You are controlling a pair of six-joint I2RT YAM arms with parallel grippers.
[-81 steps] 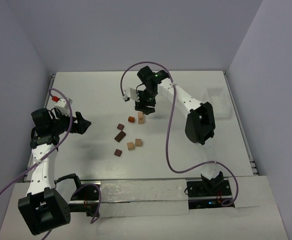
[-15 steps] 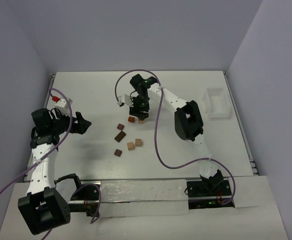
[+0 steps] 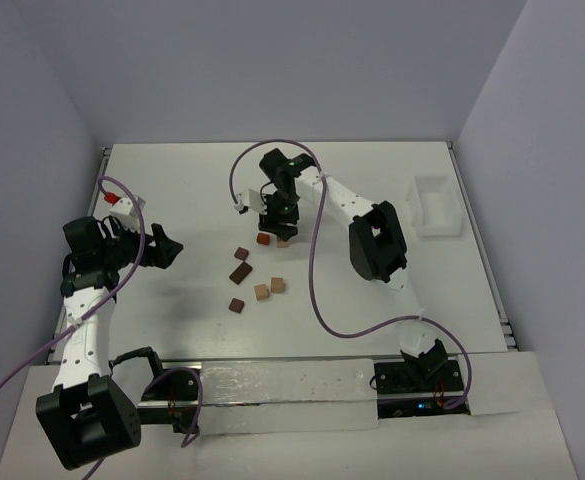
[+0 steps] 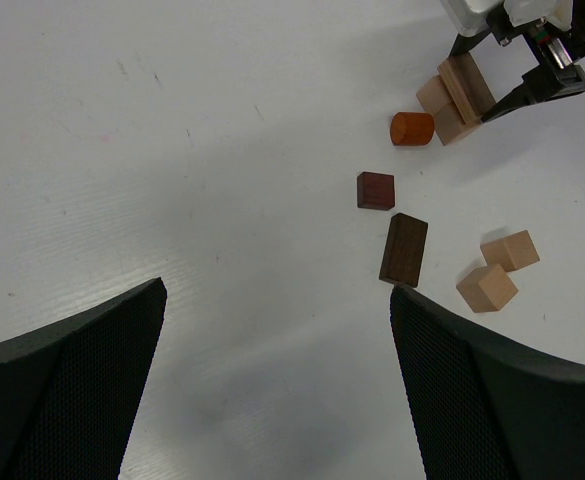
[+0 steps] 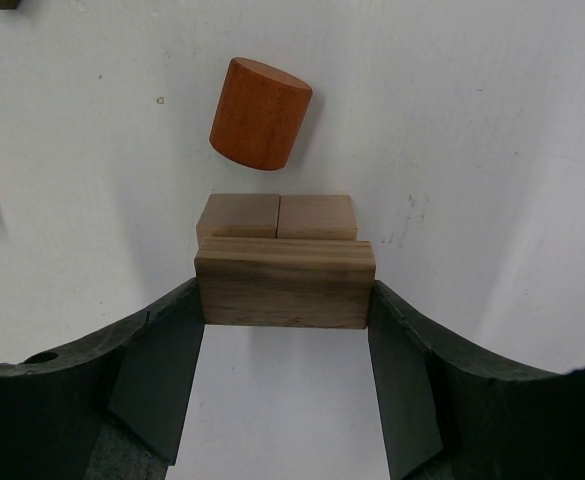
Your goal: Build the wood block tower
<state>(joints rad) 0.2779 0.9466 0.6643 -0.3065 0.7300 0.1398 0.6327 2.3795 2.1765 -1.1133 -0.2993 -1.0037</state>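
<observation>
right jaws clamped on plank, held square over two tan cubes, likely to bridge them; left jaws wide open, empty, off to the side

tower: plank across two tan cubes | wood blocks: six loose nearby

Soft, even light from overhead fills all three views and falls bright on the white table. Shadows are faint: a grey smudge under the left arm in the top view, a dim patch low in the left wrist view. The right wrist view is sharp, with the wood block showing crisp grain.
</observation>
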